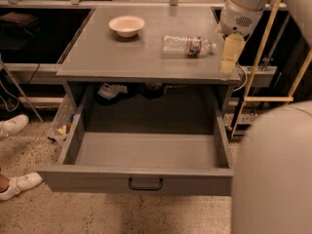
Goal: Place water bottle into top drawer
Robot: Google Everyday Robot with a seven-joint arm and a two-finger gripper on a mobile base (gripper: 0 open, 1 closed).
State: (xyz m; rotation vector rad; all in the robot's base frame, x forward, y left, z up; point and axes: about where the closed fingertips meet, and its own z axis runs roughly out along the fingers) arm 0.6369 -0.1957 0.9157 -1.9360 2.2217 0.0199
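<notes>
Reach step. My gripper (pixel 231 52) in upper right of frame, just right of bottle (pixel 187 45) cap; open or closed, can't tell. Bottle on its side on tabletop (pixel 122 57), upper centre. Drawer (pixel 97 179) open, lower centre. Next, I judge: shift left, descend, grasp.

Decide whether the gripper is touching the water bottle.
Apart. The camera view shows a strip of bare table between the capped end of the water bottle and the gripper, which hangs by the table's right edge.
</notes>
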